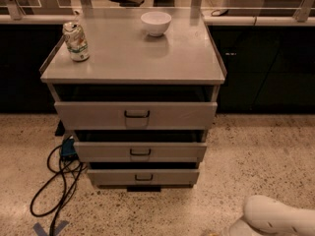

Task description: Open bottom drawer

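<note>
The gripper (221, 231), cut off at the lower right corner so I cannot tell its state, is well apart from the bottom drawer (113, 177), probably before approaching its handle (143, 177).

Glossy white rounded arm shell (278, 219); tool (212, 233) bottom edge.

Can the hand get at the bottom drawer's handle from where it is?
Probably yes: the hand sits low at bottom right, only bare floor lies between it and the bottom drawer, and the cable lies off left.
</note>
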### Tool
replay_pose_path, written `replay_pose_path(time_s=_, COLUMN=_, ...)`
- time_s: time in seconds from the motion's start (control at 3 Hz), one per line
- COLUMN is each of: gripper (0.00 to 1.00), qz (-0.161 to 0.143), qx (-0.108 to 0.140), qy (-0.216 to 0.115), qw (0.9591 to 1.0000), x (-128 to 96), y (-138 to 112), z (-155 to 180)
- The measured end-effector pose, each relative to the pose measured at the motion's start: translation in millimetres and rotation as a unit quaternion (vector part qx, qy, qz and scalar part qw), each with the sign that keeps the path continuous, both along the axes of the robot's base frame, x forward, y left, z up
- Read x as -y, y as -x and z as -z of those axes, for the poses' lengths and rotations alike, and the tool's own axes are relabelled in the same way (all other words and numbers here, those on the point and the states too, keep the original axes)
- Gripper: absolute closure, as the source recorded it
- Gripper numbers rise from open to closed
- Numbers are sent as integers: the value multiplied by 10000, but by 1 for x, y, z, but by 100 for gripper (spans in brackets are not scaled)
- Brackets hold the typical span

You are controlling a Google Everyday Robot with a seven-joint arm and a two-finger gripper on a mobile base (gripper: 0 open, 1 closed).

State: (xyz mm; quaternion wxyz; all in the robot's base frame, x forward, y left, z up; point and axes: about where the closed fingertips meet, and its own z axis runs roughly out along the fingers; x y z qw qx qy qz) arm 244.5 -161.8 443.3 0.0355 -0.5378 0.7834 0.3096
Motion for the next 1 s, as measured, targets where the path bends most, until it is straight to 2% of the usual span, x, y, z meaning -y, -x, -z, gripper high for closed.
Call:
replay_pose_path(time_s=0.33, gripper=0, qz=-177, qx=69, qy=-576, qw=9982, x=-47, y=-46, z=43)
replay_pose_path(time_s=0.67, gripper=0, qz=-100, qx=-122, qy=-749, qw=9971, x=-57, y=-41, z=65)
replay_pose_path(time_s=1.0, gripper=0, qz=-104, qx=-127, qy=-751, qw=9970, x=-57, y=-41, z=65)
